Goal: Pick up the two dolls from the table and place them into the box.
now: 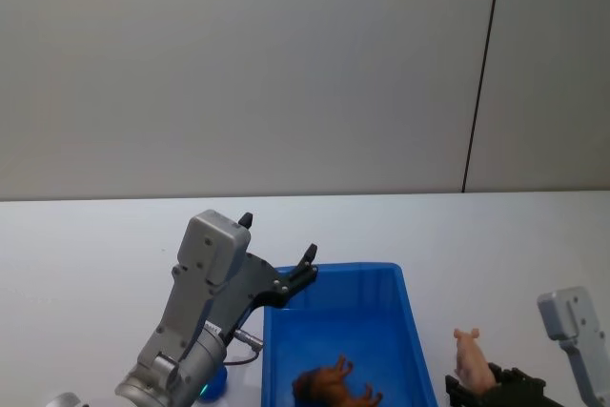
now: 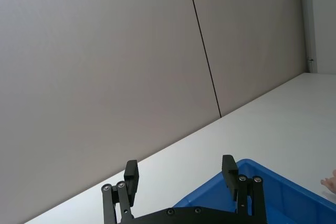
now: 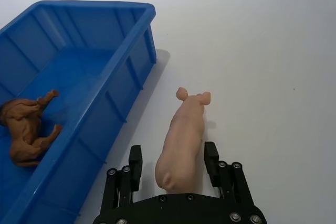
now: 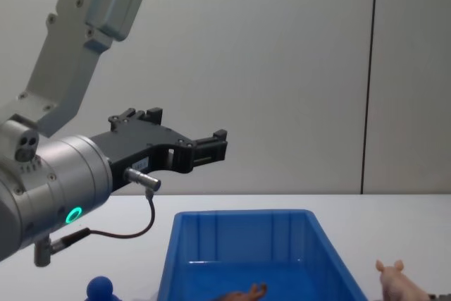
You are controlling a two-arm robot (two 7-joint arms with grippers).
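One brown doll in box, right pincer open astride pig beside it, left pincer open aloft

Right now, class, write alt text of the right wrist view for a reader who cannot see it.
The right gripper, open, has a finger on each side of the pink pig on the white table. Beside the pig stands the blue box, with the brown doll lying inside.
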